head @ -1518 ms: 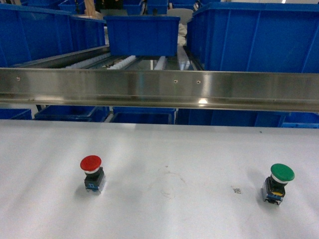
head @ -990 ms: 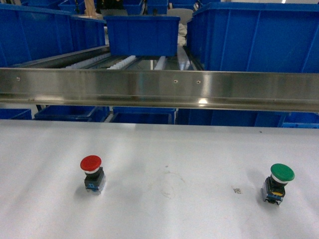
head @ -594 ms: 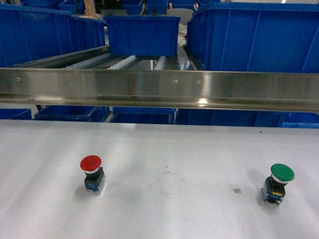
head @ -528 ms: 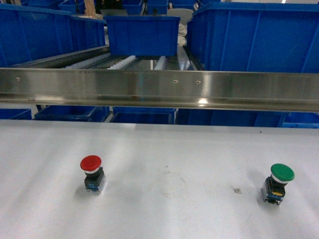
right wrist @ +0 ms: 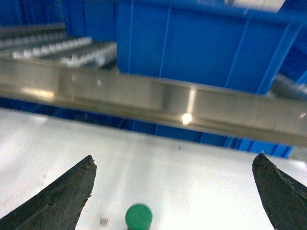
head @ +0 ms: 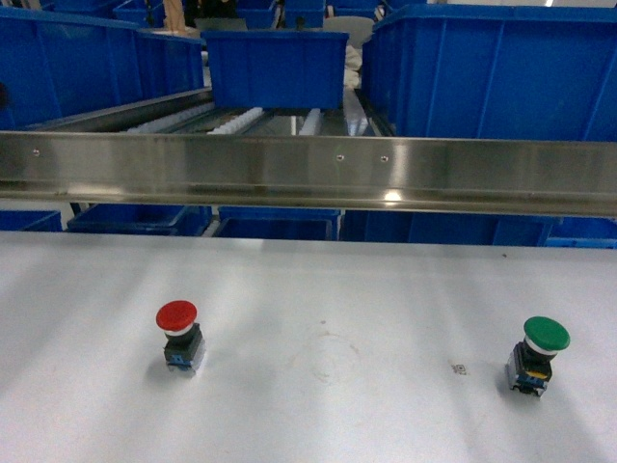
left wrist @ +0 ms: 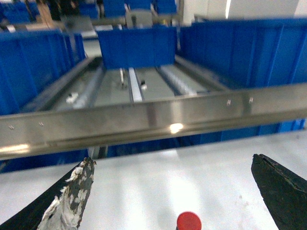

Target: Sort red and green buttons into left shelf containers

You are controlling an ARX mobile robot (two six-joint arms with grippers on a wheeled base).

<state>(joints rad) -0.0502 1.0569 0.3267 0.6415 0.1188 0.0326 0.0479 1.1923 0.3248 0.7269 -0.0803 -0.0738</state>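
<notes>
The red button [head: 176, 316] stands upright on the white table at the left, and the green button [head: 546, 335] stands upright at the right. Neither gripper shows in the head view. In the left wrist view my left gripper [left wrist: 171, 159] is open and held above the table, with the red button [left wrist: 188, 221] low between its fingers and untouched. My right gripper [right wrist: 175, 157] is open too, with the green button [right wrist: 139, 216] below it, nearer the left finger. Blue containers [head: 67, 68] stand on the left of the shelf behind a steel rail.
A steel rail [head: 308, 172] runs across the front of the roller shelf. Behind it sit a middle blue bin [head: 275, 68] and a large blue bin [head: 492, 72] at the right. More blue bins [head: 275, 224] sit below the rail. A small mark [head: 457, 367] lies near the green button.
</notes>
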